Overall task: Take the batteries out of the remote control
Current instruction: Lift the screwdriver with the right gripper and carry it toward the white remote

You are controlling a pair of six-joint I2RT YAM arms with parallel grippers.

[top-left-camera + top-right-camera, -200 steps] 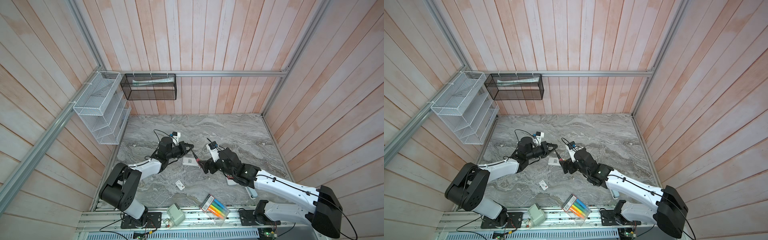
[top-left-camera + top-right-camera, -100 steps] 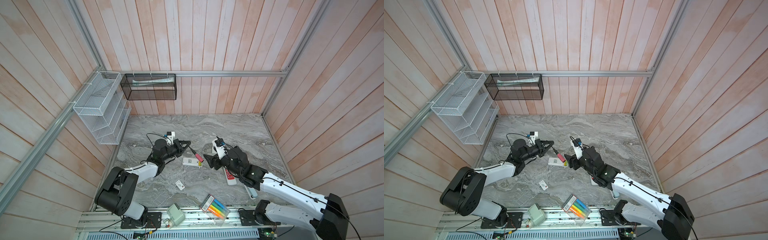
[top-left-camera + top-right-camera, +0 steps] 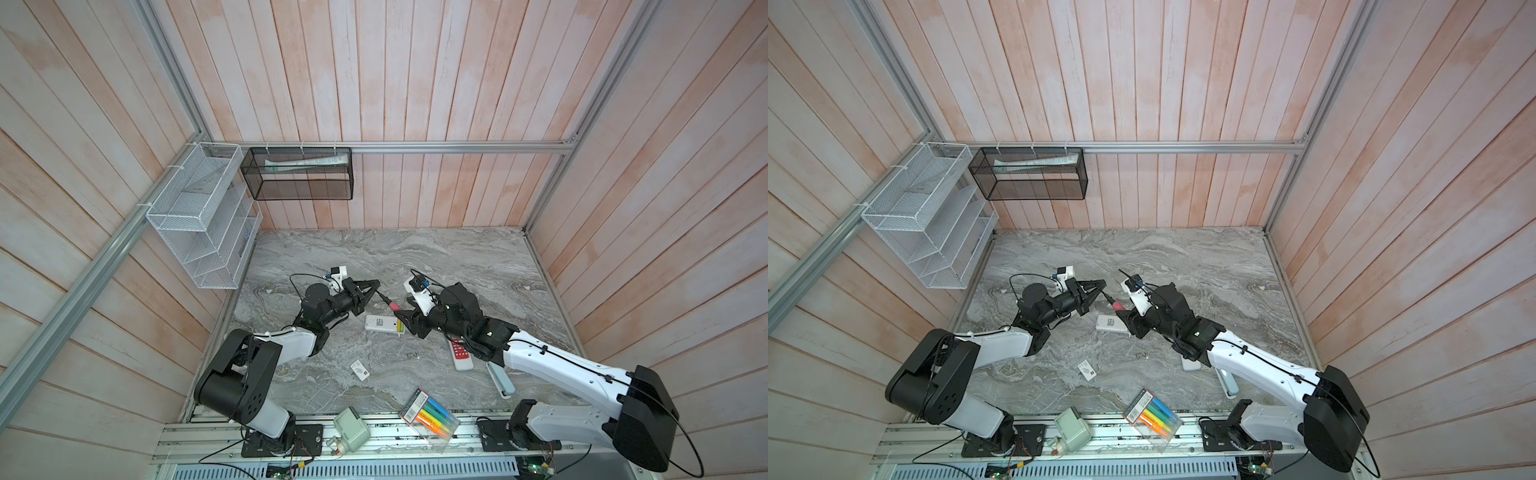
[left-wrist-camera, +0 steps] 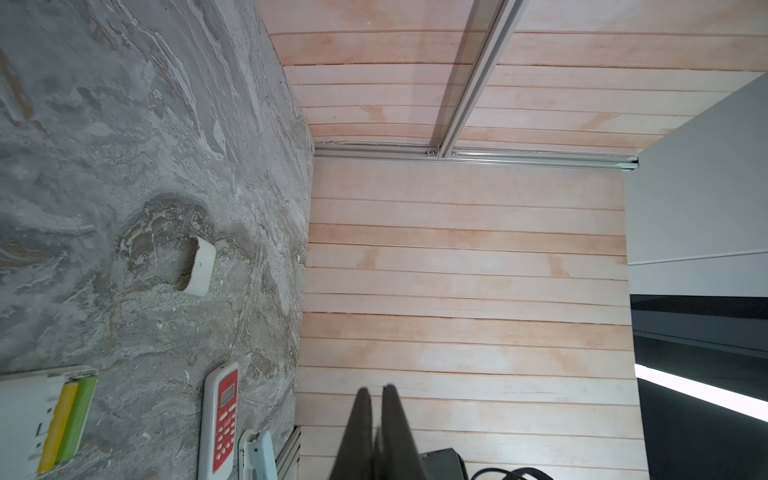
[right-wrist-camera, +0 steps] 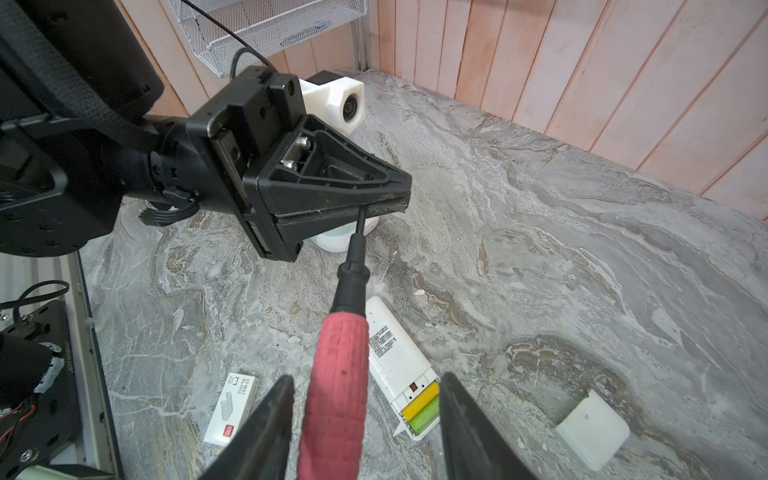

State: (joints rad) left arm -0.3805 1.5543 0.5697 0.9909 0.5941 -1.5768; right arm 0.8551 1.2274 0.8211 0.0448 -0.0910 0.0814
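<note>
The white remote control [image 3: 379, 324] [image 3: 1109, 323] [image 5: 392, 353] lies face down with its compartment open. Two batteries [image 5: 422, 409] [image 4: 66, 419] [image 3: 400, 328], one yellow and one green, sit side by side in it. My left gripper [image 3: 376, 284] [image 3: 1102, 284] [image 4: 376, 388] [image 5: 397, 201] is shut on the thin metal shaft of a screwdriver [image 5: 336, 395] [image 3: 392, 306] [image 3: 1118, 306], held above the table. My right gripper [image 5: 365, 378] [image 3: 404, 321] [image 3: 1125, 322] stands open, one jaw on each side of the red handle, with gaps on both sides.
A loose white battery cover [image 5: 592, 430] [image 4: 201, 266] lies near the remote. A second remote with a red face [image 3: 459, 353] [image 4: 222, 419], a pale blue stapler-like thing [image 3: 500, 380] and a small staple box [image 3: 360, 370] [image 5: 232, 409] lie nearby. A pack of marker pens [image 3: 430, 419] rests at the front edge.
My right gripper has moved up round the screwdriver's red handle and its jaws have narrowed. The left gripper has kept its hold on the shaft.
</note>
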